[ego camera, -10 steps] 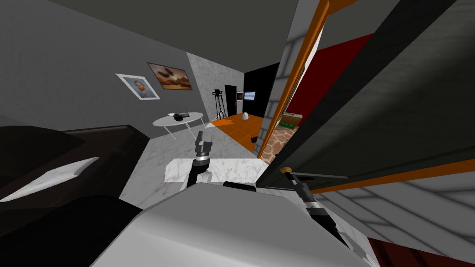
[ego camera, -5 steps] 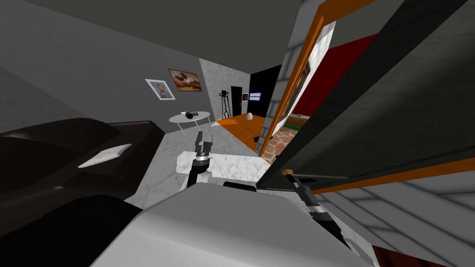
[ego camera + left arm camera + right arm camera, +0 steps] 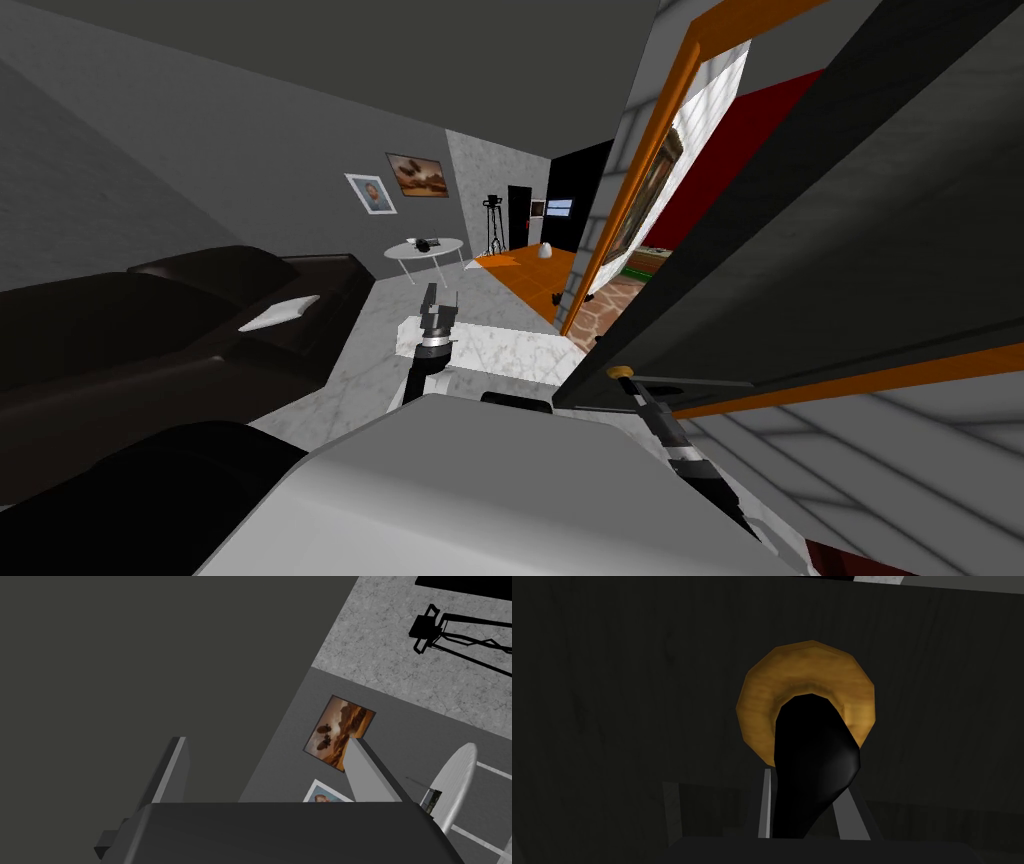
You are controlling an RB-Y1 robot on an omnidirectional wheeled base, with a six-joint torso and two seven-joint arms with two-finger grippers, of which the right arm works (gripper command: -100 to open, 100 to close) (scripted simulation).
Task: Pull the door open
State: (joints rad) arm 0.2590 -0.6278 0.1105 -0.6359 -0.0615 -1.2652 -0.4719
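Since a second ago the whole head view has turned with my own move, and the gap between the dark door (image 3: 850, 250) and its orange frame (image 3: 640, 180) has widened.

Head view: the right end effector (image 3: 636, 388) meets the handle (image 3: 619, 371) at the door's free edge; the left end effector (image 3: 437, 305) hangs well apart from it.

Left wrist view: its fingers (image 3: 172, 771) stand wide, holding nothing.

Right wrist view: both fingers (image 3: 852, 811) pinch the black lever (image 3: 812, 761).

Judged best: keep that pinch firm and pull along the door's arc.
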